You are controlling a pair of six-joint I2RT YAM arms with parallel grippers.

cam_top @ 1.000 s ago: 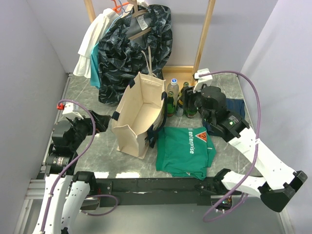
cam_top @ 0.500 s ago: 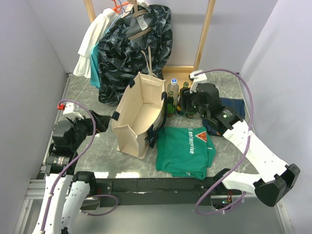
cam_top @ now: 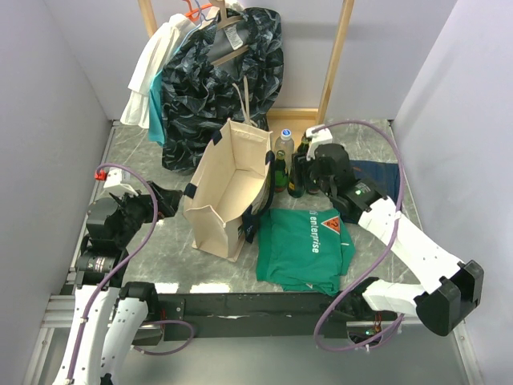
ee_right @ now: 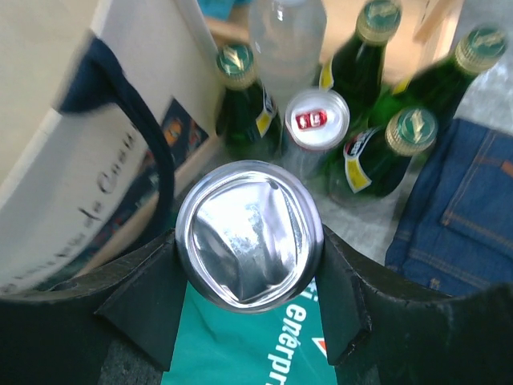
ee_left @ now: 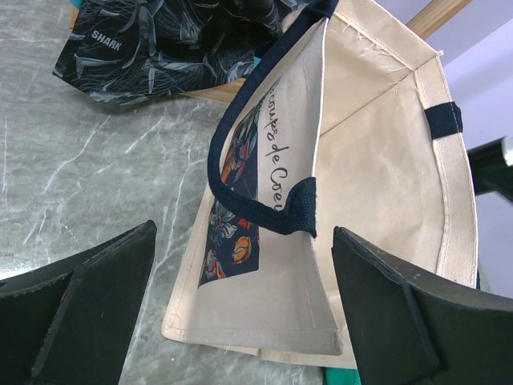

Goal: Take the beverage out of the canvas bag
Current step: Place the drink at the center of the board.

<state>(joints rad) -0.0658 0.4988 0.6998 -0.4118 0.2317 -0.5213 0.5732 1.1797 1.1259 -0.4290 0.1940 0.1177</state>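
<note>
On the grey marbled table (cam_top: 160, 249), centre-left, the canvas bag (cam_top: 228, 188) is standing upright w/ its mouth gaping open. A navy strap (ee_left: 272, 210) is drooping over one rim.

R side: the right gripper (ee_right: 248, 241) is gripping a can (ee_right: 247, 228), seen end-on, shiny concave end facing the wrist cam. Black fingers (ee_right: 144, 297) are pressing on both sides of it, jaws abt half apart, closed on the can. The can is sitting outside the bag, just beside the bag's right wall and over the far edge of the green T-shirt (cam_top: 306, 249). In the top view the can itself is hidden by the gripper.

Beyond the can, a cluster of green glass bottles (ee_right: 240, 96), a clear plastic bottle (ee_right: 286, 36) and a second small can w/ a red tab (ee_right: 317, 119) are standing close together btwn the bag and the blue jeans (ee_right: 457, 200).

L side: the left gripper (ee_left: 244, 297) is hovering high, near the bag's left side, jaws spread wide, nothing btwn them, pointing at the bag's printed panel.

Behind the bag, a dark patterned garment (cam_top: 216, 80) and a white garment (cam_top: 148, 76) are hanging from the wooden rack (cam_top: 337, 56).
</note>
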